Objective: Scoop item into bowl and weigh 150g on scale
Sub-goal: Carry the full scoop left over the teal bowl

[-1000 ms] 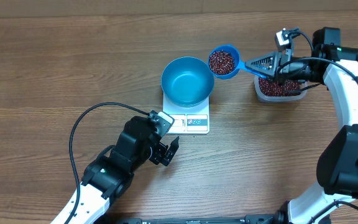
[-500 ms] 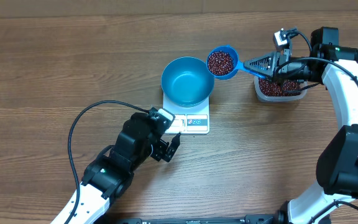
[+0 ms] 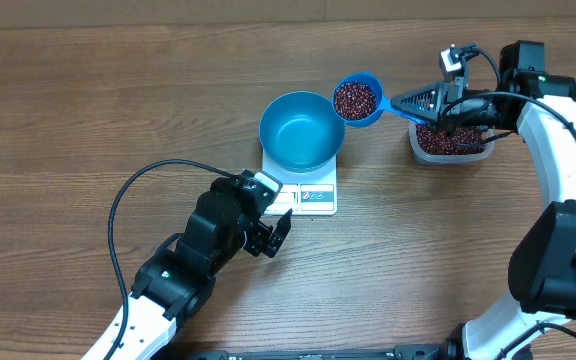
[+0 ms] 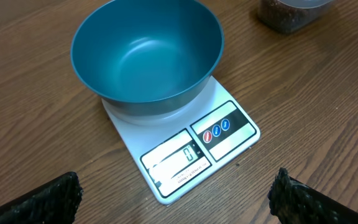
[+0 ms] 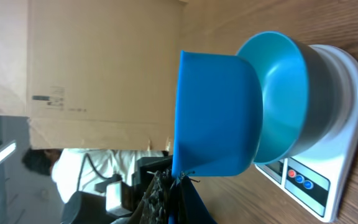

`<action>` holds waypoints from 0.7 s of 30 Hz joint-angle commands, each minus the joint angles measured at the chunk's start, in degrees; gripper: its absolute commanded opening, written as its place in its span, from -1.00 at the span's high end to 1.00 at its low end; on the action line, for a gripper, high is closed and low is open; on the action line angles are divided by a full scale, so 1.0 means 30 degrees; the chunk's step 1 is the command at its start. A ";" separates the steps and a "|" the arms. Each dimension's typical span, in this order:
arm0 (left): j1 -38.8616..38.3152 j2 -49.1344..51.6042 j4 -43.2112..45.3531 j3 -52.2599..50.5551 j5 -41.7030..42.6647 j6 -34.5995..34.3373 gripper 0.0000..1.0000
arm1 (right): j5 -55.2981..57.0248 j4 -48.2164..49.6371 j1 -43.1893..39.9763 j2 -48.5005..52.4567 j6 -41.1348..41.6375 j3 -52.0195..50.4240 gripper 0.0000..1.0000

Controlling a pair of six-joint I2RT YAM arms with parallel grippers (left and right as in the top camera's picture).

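The blue bowl (image 3: 301, 131) sits empty on the white scale (image 3: 309, 196), whose display (image 4: 180, 158) reads zero. My right gripper (image 3: 431, 103) is shut on the handle of a small blue scoop (image 3: 357, 99). The scoop is full of red-brown beans and hangs level just right of the bowl's rim. In the right wrist view the scoop (image 5: 216, 106) overlaps the bowl (image 5: 284, 99) from the side. My left gripper (image 3: 273, 240) stands open and empty on the near side of the scale, with the bowl (image 4: 146, 53) ahead of it.
A clear plastic tub (image 3: 450, 143) holding more beans stands right of the scale, beneath my right wrist. A black cable (image 3: 128, 200) loops over the table by the left arm. A cardboard box (image 5: 104, 62) stands behind the table.
The scoop has edged slightly left toward the bowl. My left gripper has crept a little toward the scale, still open.
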 commanded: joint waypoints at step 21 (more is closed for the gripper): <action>0.0131 0.0095 0.0058 -0.0022 -0.0197 0.0226 -1.00 | 0.8684 -0.0772 0.5333 -0.0240 0.3191 0.4488 0.93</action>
